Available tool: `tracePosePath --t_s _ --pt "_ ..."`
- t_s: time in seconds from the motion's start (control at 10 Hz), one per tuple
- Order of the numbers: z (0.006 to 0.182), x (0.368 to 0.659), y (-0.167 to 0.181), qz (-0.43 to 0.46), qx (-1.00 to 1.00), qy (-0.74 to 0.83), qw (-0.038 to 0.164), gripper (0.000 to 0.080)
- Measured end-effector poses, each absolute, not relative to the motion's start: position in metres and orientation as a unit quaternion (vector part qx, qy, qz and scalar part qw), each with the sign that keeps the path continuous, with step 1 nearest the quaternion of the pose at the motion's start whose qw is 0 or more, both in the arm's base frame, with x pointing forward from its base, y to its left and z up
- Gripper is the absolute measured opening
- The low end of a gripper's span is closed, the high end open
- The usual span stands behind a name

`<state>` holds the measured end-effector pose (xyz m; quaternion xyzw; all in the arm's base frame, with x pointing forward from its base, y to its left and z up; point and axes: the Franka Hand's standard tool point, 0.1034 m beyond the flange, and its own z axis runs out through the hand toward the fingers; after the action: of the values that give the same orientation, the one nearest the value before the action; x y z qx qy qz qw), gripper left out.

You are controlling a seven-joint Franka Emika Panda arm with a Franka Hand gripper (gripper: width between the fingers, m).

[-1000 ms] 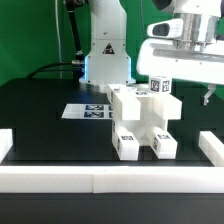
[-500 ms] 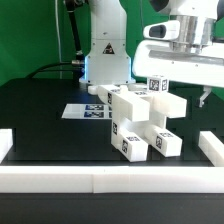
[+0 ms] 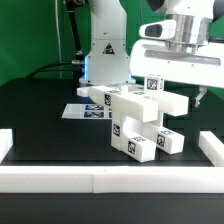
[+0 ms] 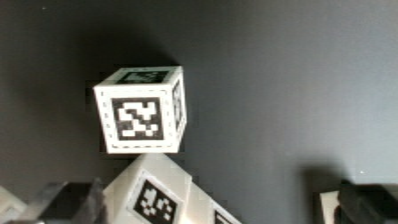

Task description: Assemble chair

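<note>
With the gripper spread wide at upper right, the chair looks turned; it sits steady.

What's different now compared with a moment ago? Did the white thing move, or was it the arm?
The chair has turned on the table, its front feet swinging toward the exterior view's right and a little nearer the front rail. The arm above it has slid slightly toward the exterior view's left. The end effector stays wide open, holding nothing. The marker board and the rails have not moved.
</note>
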<state>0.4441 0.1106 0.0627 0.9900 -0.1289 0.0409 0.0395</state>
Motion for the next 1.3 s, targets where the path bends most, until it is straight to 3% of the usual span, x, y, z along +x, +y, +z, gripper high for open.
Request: tracePosePath --t_s 1.3 --pt "0.068 0.475 0.093 0.056 0.992 -0.105 0.044 0.0648"
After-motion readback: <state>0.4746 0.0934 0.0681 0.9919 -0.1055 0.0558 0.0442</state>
